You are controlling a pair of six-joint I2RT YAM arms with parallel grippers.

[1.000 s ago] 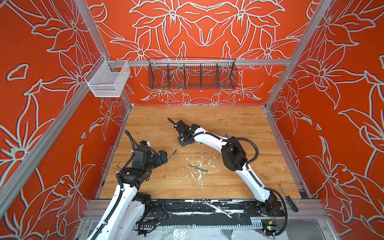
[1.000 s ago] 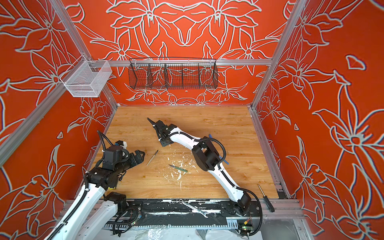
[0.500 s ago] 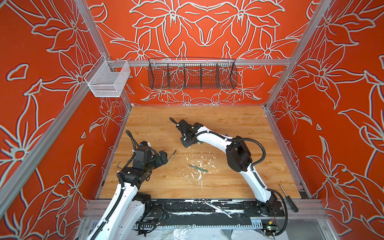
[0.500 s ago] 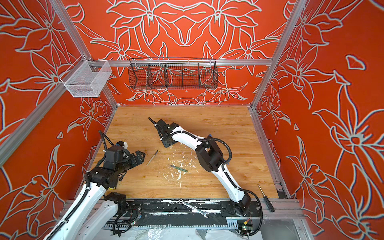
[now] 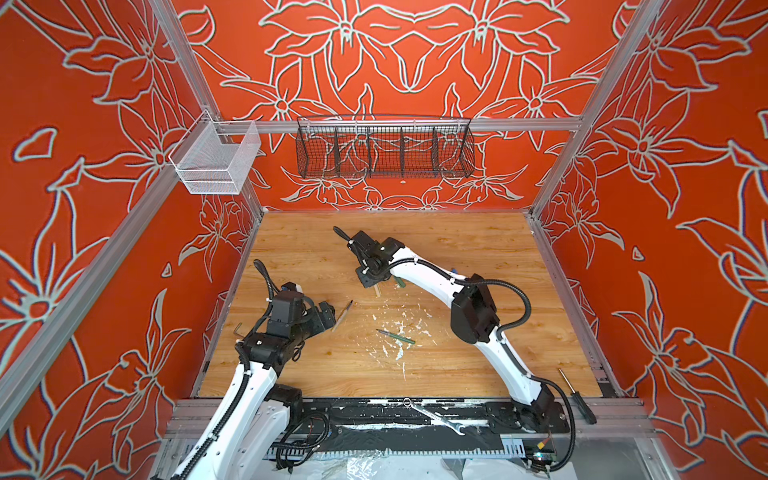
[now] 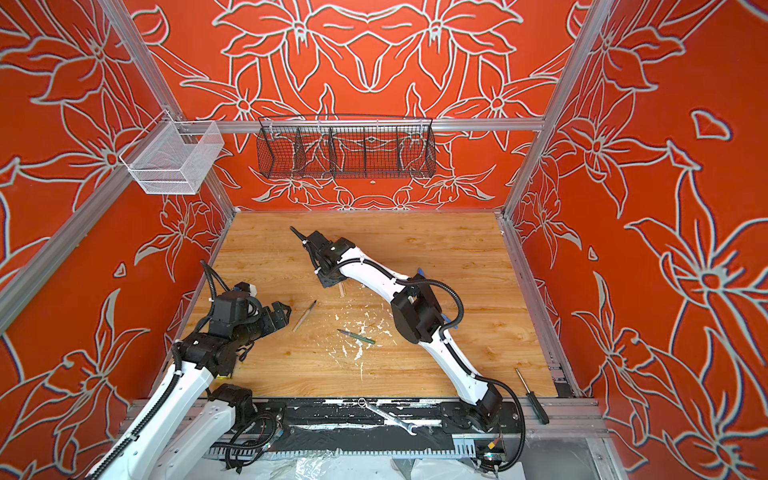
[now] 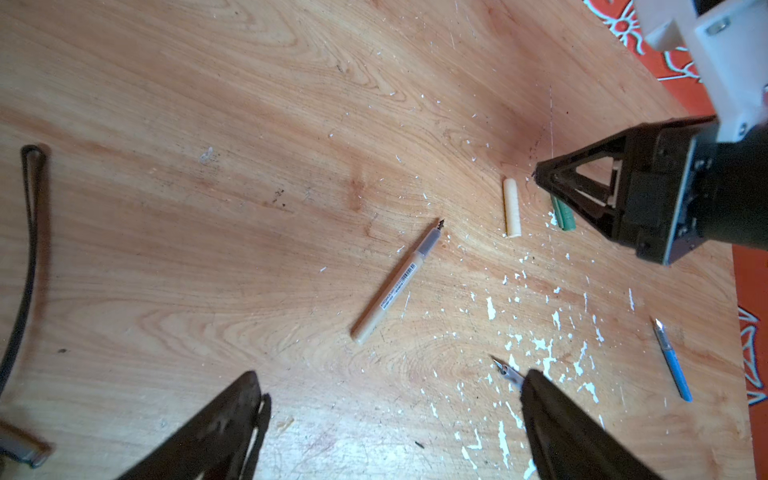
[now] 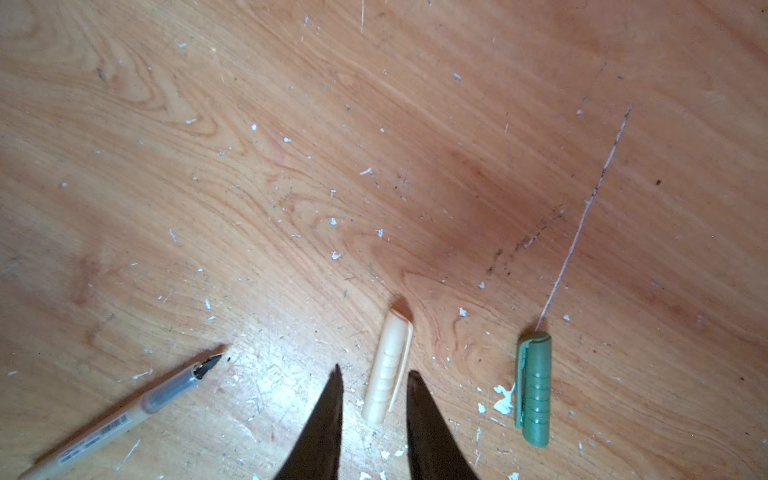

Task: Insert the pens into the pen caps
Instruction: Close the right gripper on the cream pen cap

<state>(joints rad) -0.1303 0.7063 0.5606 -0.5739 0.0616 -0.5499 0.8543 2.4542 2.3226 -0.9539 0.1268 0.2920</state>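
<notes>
My right gripper (image 8: 372, 372) is open and low over the table, its tips above the beige pen cap (image 8: 388, 370), which lies flat. Beside it lies the green cap (image 8: 536, 390). The beige pen (image 7: 395, 282) lies between the two arms in both top views (image 5: 343, 314). Among white flakes lies the green pen (image 5: 395, 336). A blue pen (image 7: 673, 361) lies beyond it, mostly hidden under the right arm in both top views. My left gripper (image 7: 390, 374) is wide open and empty, short of the beige pen.
A bent hex key (image 5: 237, 330) lies by the table's left edge. A silver wrench (image 5: 434, 417) and a screwdriver (image 5: 575, 397) rest on the front rail. A black wire basket (image 5: 384, 147) and a white mesh basket (image 5: 216, 162) hang on the walls.
The right arm's elbow has shifted slightly to the right while its gripper stays over the beige cap. The left arm has hardly moved.
</notes>
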